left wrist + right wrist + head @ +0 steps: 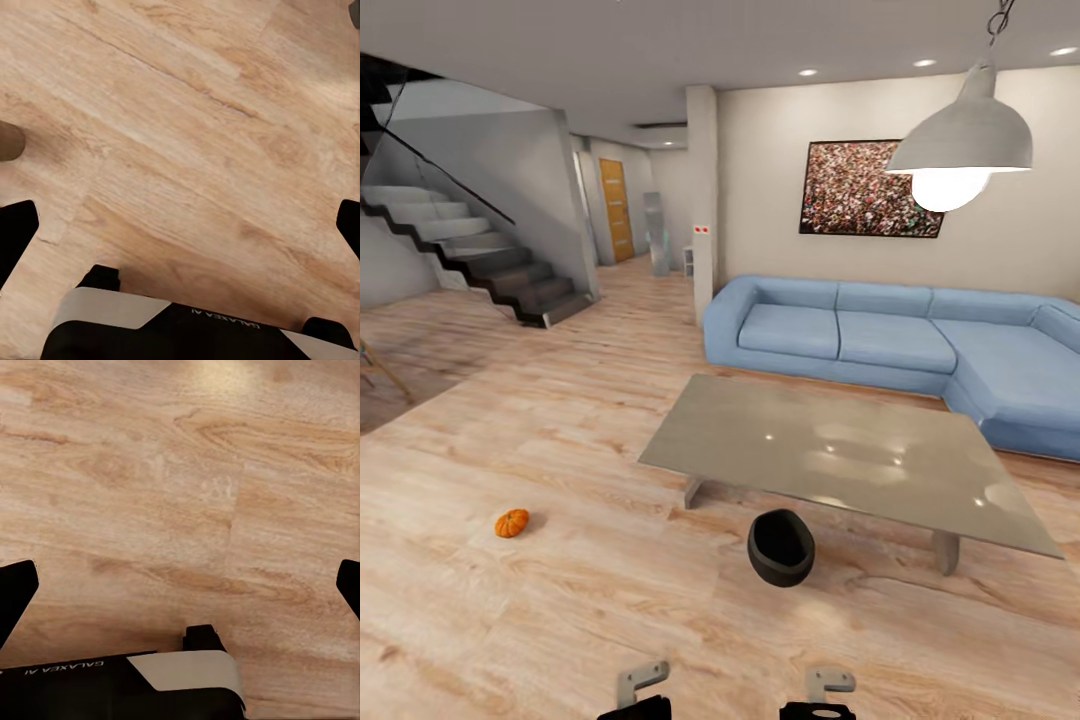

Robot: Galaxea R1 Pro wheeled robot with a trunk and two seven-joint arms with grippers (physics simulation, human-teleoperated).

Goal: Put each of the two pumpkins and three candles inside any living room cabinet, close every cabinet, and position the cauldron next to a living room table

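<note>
I am viewing the black cauldron point(781, 547) sitting on the plank floor point(560, 600) just beside the near edge of the low grey table point(840, 455); its dark interior is showing no contents. One pumpkin point(512, 522) is lying on the floor to the left. I am holding both pincers spread and empty: left gripper point(180, 229), right gripper point(180, 589). The wrist cameras are showing floor grain.

The room is bright and evenly lit. A pendant lamp point(958, 150) glows white at upper right, and recessed ceiling spots point(807, 72) shine above. The table point(840, 455) carries soft pale glare patches. Shadows are faint; the cauldron point(781, 547) casts little. Straight lines bend near the head view's edges. Wrist views show slightly soft floor point(195, 135) grain.
</note>
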